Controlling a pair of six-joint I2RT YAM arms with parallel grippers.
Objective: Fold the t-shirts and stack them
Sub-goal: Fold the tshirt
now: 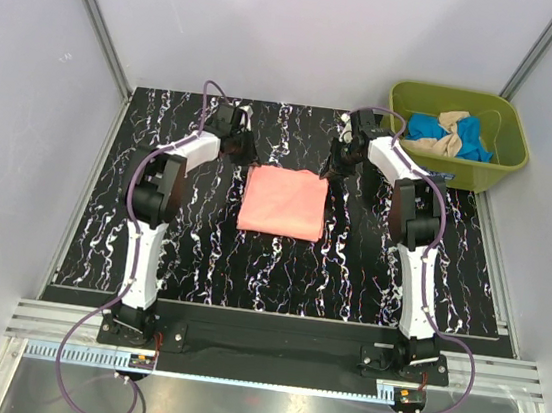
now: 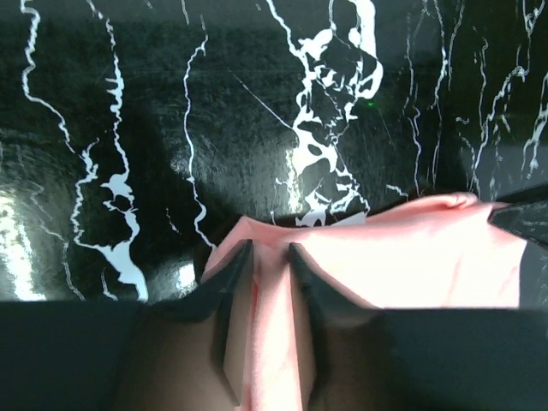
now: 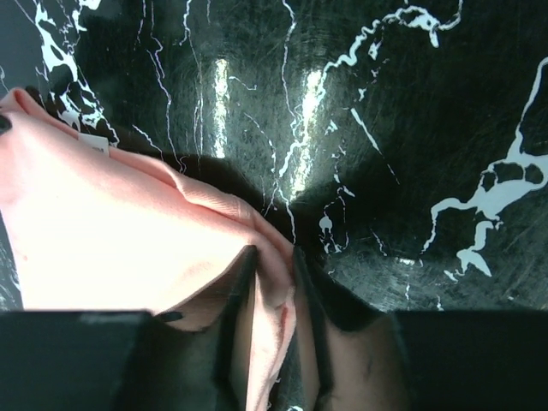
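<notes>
The pink t-shirt point(image 1: 283, 202) lies part-folded in the middle of the table point(image 1: 200, 248). The left gripper point(image 2: 270, 250) pinches its 11 o'clock corner and the right gripper point(image 3: 272, 253) its 1 o'clock corner, likely to fold that edge over evenly. The other t-shirts point(image 1: 451, 135) wait in the tub point(image 1: 482, 173) at 2 o'clock.

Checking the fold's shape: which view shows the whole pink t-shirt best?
Top external: the pink t-shirt lies whole there, a folded rectangle. The wrist views show only part of it each, pinched by the left gripper and right gripper.
</notes>
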